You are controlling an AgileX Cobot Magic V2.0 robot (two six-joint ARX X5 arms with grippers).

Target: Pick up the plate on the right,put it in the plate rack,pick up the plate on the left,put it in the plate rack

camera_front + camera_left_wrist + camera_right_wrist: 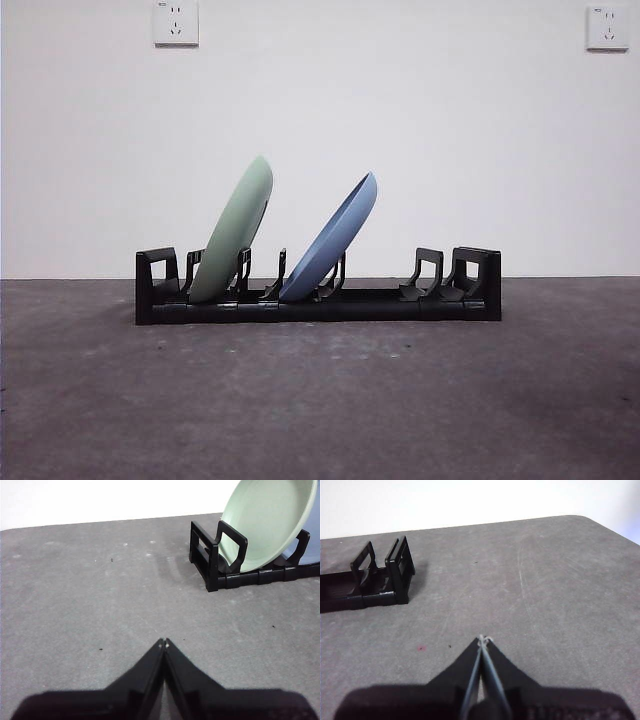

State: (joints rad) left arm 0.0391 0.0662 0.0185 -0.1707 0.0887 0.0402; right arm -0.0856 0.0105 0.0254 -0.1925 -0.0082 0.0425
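Note:
The plate rack [320, 300] stands across the middle of the grey table. A pale green plate [235, 238] leans between the prongs near its left end, and a blue plate [332, 237] leans in the slots just right of it. In the left wrist view the green plate [270, 522] and the rack's boxy end [212, 555] show ahead of my left gripper [164, 642], which is shut and holds nothing. My right gripper [483, 639] is shut and empty too, back from the rack's other end [395, 575]. Neither arm shows in the front view.
The grey table [320, 400] runs in front of the rack, with a white wall and two sockets [175, 22] behind. In the right wrist view the table's rounded corner [590, 522] lies beyond the gripper.

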